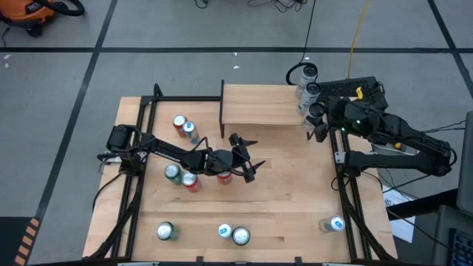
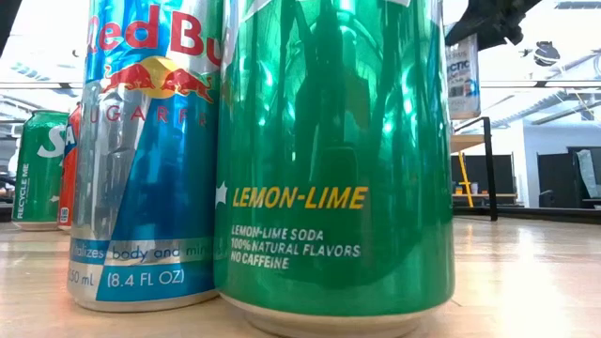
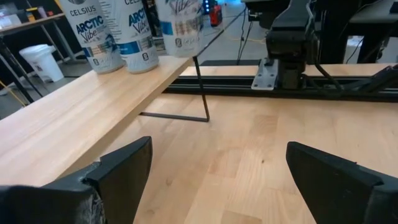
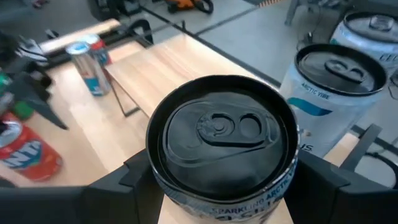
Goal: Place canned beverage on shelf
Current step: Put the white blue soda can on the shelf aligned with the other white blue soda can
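Three cans on shelf | right end effector clamps one | left end effector apart

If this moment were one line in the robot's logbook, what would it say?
right gripper: shut on black-topped can, at shelf end | left gripper: open, mid-table | shelf: two cans standing

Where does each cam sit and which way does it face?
High: overhead, straight down on table; both arms, left hand mid-table, right hand at shelf end.
Low: tabletop height, level; lemon-lime can and Red Bull can fill it; right hand partly visible at top right.
Left wrist: past its open fingers toward shelf, Celsius cans.
Right wrist: down on black-topped can clamped between its fingers.
Shared: high and both wrists show shelf with Celsius cans.
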